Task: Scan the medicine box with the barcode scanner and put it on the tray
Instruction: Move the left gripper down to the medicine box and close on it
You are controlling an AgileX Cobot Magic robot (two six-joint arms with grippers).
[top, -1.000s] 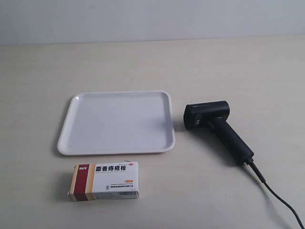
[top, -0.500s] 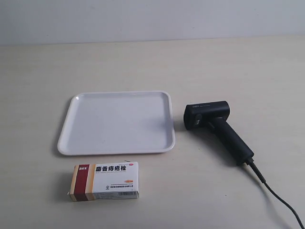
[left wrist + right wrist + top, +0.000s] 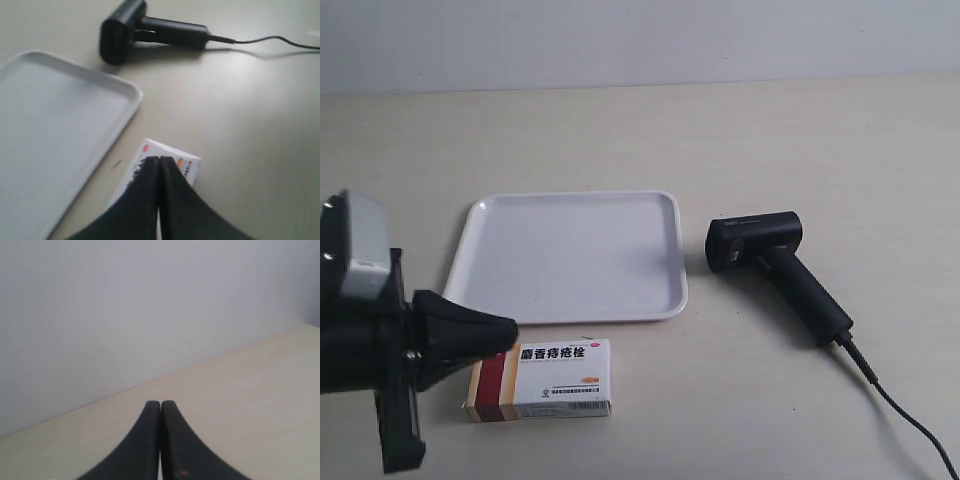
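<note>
we logged the flat white rectangular plastic tray (image 3: 565, 255) lying on the pale tabletop (image 3: 820, 140). the small white cardboard medicine box (image 3: 542, 379) with red and tan end stripes lay just beside the tray's near rim, apart from it. the black pistol-shaped barcode scanner (image 3: 775, 265) lay near the tray's other side, cable (image 3: 895, 405) trailing away from the tray. the left gripper (image 3: 159, 165) hung over the box end farthest from the scanner, jaws pressed together, holding nothing. the right gripper (image 3: 160, 407) had its jaws pressed together too, facing bare tabletop and wall; we could not place it relative to the tray.
</note>
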